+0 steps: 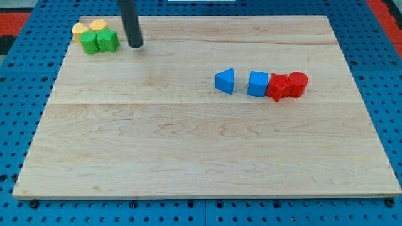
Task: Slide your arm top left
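My tip (135, 45) touches the wooden board (188, 144) near its top left corner. Just left of it sits a tight cluster: two green blocks (91, 43) (107, 40) in front and two yellow blocks (80, 29) (97, 25) behind them. The tip stands a short gap to the right of the right green block, not touching it. The rod (129, 19) rises out of the view's top.
To the right of the board's middle lies a row: a blue triangular block (225, 81), a blue cube (257, 83), a red star-like block (277, 87) and a red cylinder (298, 83). A blue pegboard (25, 94) surrounds the board.
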